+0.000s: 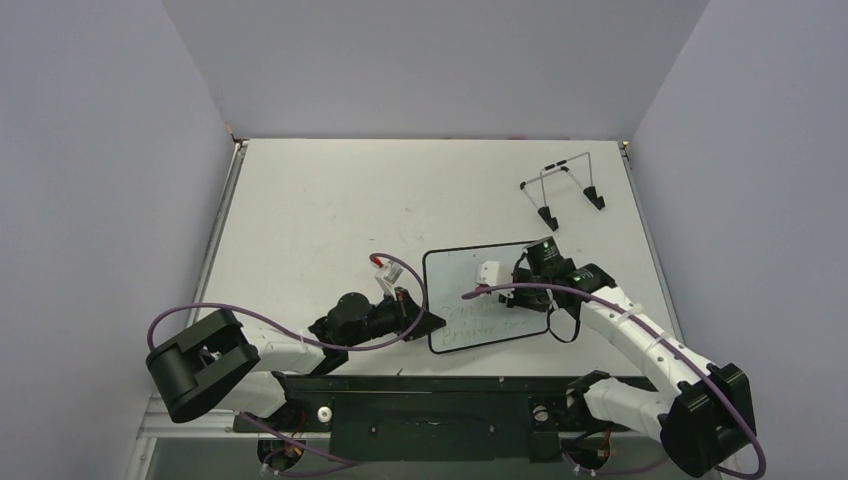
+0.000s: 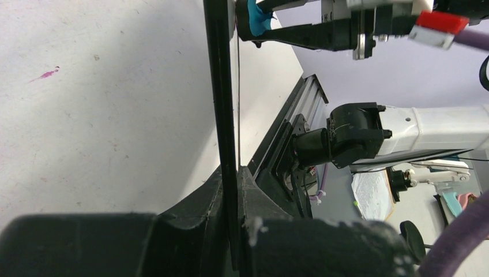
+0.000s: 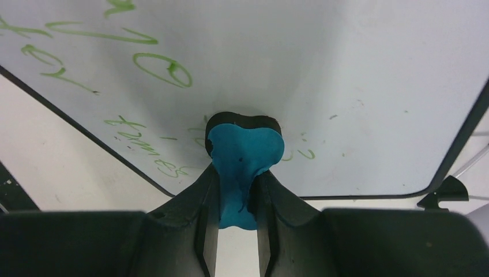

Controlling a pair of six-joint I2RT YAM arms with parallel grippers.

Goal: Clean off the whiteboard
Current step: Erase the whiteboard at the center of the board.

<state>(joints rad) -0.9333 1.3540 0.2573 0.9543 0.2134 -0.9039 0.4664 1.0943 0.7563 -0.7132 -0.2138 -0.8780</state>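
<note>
Watching for a slip here: the whiteboard [image 1: 455,275] is pinched only by its thin black rim, at its 8 o'clock corner, where the left pincer [image 2: 232,184] is clamped on the edge. A hard sideways stroke could twist the board out of that grip or knock it down onto the counter [image 1: 320,210]. A second risk is judged at the blue eraser [image 3: 245,150]. It is squeezed by its narrow waist in the right pincer [image 3: 236,190], fingers closed tight on it, and heavy pressure could roll it out or let the black fingertips scrape the surface. Too light a press, and green smears would be left.

Now the layout. In the top view the board is found just off the counter's centre, toward 4 o'clock. The right pincer is set over the board's right half, near 3 o'clock of its middle, with the eraser's head at the white face; firm contact cannot be confirmed. The green writing [image 1: 480,330] is spread toward the board's 6 o'clock edge, unwiped. The board is held up off the counter, not lying flat on it.
</note>
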